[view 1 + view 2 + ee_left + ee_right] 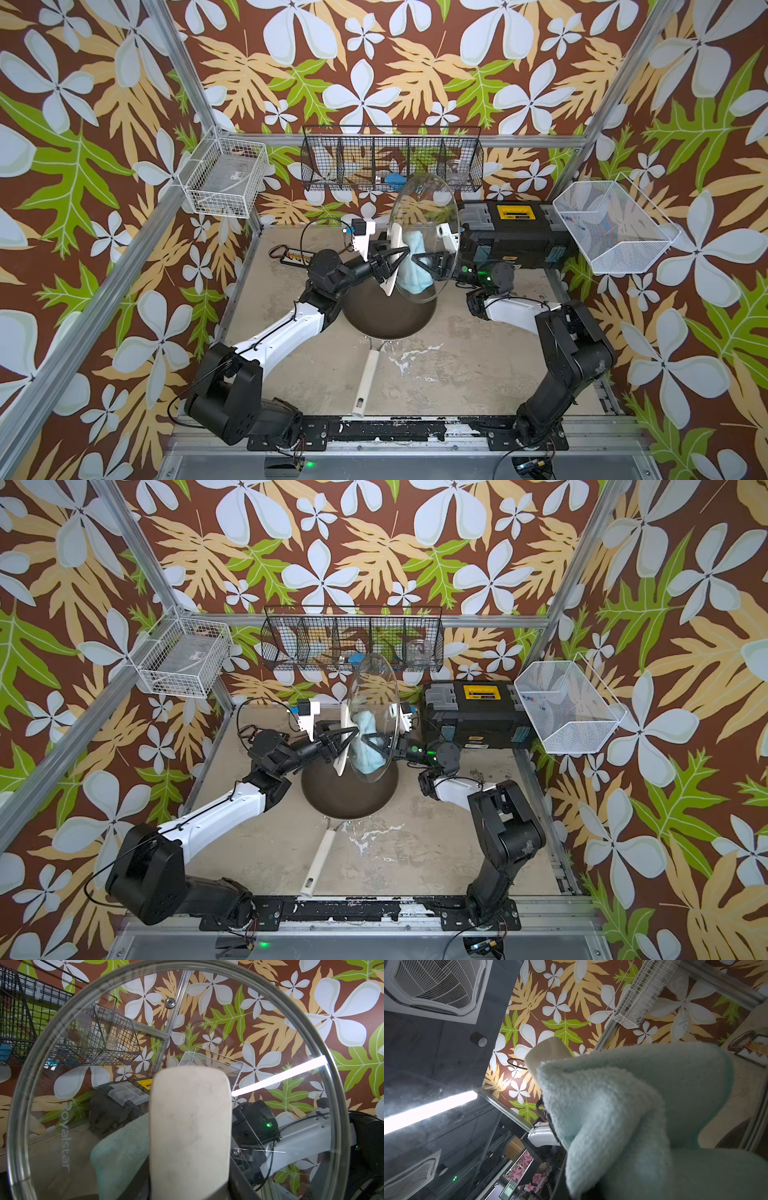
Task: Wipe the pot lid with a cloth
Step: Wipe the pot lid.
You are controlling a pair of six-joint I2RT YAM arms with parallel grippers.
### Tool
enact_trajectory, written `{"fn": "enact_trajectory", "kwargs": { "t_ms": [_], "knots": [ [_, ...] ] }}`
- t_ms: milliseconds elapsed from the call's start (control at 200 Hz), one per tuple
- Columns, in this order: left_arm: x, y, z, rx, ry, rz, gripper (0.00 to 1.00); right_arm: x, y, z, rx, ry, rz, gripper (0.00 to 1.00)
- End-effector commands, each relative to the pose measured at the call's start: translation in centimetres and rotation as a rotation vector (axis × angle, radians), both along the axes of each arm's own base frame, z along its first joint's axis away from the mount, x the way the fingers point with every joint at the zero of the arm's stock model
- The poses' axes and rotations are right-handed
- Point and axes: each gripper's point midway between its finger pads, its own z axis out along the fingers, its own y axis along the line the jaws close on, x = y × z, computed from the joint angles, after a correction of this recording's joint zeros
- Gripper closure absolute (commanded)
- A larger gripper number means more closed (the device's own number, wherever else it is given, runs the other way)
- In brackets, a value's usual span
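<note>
Table centre: dark round frying pan [386,316], cream handle pointing to 6 o'clock. Above it: large clear glass pot lid with metal rim [424,199], stood on edge. Its cream bar handle is clenched by the left gripper [400,257] from 9 o'clock, while the right gripper [419,260], from 3 o'clock, is clamped on the soft light blue terry cloth [633,1115] laid against the glass. Status: lifting and contact done, wiping judged under way; the upper glass toward 12 o'clock and the set-down remain.

Two robot arms, the left arm [286,328] and the right arm [515,311], each have bulky black joints and a smooth white link. Thin black cables [266,338] are tied along the white links. White wrist cameras [307,715] carry blue plugs. A green light [482,274] glows on the right arm. The left gripper [395,259] and right gripper [422,261] have black triangular fingers.
</note>
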Motion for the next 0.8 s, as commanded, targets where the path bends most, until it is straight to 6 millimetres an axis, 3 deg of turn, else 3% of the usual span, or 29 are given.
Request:
{"fn": "enact_trajectory", "kwargs": {
  "t_ms": [0,320,606,796],
  "knots": [
    [-0.3,1.1,3.8,-0.084,-0.15,0.057,1.0,-4.3,-1.1,2.9,0.067,-0.25,0.031,1.0],
    [-0.4,1.1,3.2,-0.08,-0.133,0.053,1.0,-6.2,-2.4,5.9,0.11,-0.298,0.017,1.0],
    [-0.9,1.3,2.6,-0.075,-0.122,0.052,1.0,-5.7,-4.5,7.9,0.124,-0.332,-0.036,1.0],
    [-1.2,1.0,2.3,-0.076,-0.109,0.017,1.0,-4.2,-5.2,8.3,0.129,-0.334,-0.069,1.0]
  ]
}}
